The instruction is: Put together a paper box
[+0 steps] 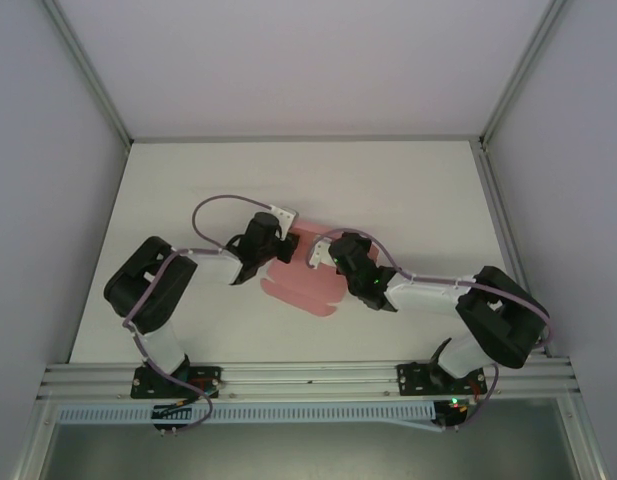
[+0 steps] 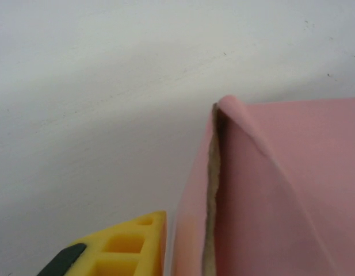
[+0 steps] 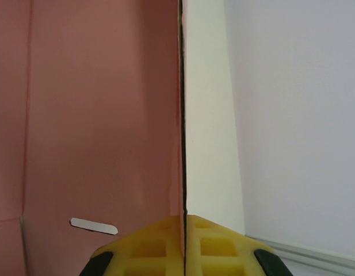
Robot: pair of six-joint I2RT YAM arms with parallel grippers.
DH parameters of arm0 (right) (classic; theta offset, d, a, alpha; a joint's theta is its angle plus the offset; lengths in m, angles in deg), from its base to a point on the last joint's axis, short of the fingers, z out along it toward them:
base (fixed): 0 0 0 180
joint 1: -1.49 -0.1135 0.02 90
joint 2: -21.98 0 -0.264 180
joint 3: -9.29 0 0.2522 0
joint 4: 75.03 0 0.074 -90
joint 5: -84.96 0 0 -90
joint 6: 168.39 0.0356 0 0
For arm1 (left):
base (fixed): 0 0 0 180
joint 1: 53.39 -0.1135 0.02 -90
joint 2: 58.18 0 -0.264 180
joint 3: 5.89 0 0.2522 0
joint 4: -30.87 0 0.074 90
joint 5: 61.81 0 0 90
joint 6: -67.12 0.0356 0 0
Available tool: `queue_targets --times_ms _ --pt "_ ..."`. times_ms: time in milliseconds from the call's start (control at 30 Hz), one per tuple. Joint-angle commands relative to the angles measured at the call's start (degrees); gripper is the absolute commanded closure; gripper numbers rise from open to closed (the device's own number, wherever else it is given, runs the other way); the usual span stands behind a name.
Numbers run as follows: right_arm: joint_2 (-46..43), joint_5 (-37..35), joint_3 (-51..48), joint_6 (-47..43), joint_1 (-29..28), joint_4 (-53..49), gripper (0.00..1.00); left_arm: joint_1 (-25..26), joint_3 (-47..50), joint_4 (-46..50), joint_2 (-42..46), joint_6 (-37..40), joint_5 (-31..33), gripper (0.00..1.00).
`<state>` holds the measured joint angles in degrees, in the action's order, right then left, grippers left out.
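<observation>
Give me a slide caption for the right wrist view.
Right hand pinches the edge of the pink card between its yellow fingers.

Both arms folded in, grippers nearly meeting mid-table

Left arm (image 1: pixel 158 290) sticks its elbow out left and the right arm (image 1: pixel 493 315) out right, with both forearms angling inward. Right gripper (image 3: pixel 183 221) is pinched tight on the paper box (image 3: pixel 102 115) edge. Left gripper (image 1: pixel 276 248): almost closed, just a small gap left.
</observation>
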<state>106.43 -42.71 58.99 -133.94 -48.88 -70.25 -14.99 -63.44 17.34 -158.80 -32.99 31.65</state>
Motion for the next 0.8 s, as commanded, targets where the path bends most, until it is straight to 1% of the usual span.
queue_targets --times_ms 0,100,167,233,300,367,400,467,533,567,600,667,700,767 --pt "-0.2 1.4 -0.5 2.4 -0.3 -7.5 1.00 -2.7 0.2 2.9 -2.7 -4.1 18.5 0.82" --pt "-1.1 0.6 -0.5 3.2 -0.1 -8.6 1.00 -2.7 0.9 4.7 -2.8 -6.9 23.9 0.83" --pt "-1.5 0.4 -0.6 3.4 0.1 -8.9 1.00 -2.7 1.2 6.4 -3.0 -9.8 28.2 0.90" --pt "-1.6 0.3 -0.7 3.6 0.2 -9.0 1.00 -2.7 1.4 7.9 -2.9 -13.0 31.4 0.92" --pt "-1.4 0.2 -0.4 3.9 0.2 -9.8 1.00 -2.6 0.0 11.8 -3.4 -16.9 34.3 0.92" --pt "-1.1 0.2 -0.1 4.2 0.2 -10.4 1.00 -2.7 -2.2 17.1 -4.5 -20.5 37.7 0.96" --pt "-1.0 0.1 0.0 4.2 0.3 -10.4 1.00 -2.6 -2.9 17.9 -4.9 -20.3 38.0 0.97" --pt "-1.0 -0.3 0.1 4.2 0.3 -10.6 1.00 -2.5 -3.4 20.3 -5.2 -23.4 40.0 1.00" --pt "-1.2 -0.4 0.2 4.3 0.4 -10.8 1.00 -2.8 -4.6 24.7 -5.8 -27.7 42.6 1.00" --pt "-1.3 -0.3 0.2 4.5 0.5 -11.0 1.00 -3.1 -5.3 26.1 -6.4 -28.2 42.9 0.95" --pt "-1.3 -0.2 0.2 4.6 0.6 -10.8 1.00 -3.2 -6.1 28.2 -7.0 -30.2 44.2 0.94" --pt "-1.4 -0.2 0.2 4.7 0.5 -11.0 1.00 -3.3 -7.4 30.6 -8.3 -31.0 45.4 0.97" --pt "-1.3 -0.3 0.3 4.6 0.7 -11.0 1.00 -3.3 -8.1 32.9 -8.7 -33.1 46.3 0.98" --pt "-1.2 -0.5 0.4 4.5 0.8 -11.1 1.00 -3.4 -7.7 33.0 -8.6 -33.7 46.6 0.99"
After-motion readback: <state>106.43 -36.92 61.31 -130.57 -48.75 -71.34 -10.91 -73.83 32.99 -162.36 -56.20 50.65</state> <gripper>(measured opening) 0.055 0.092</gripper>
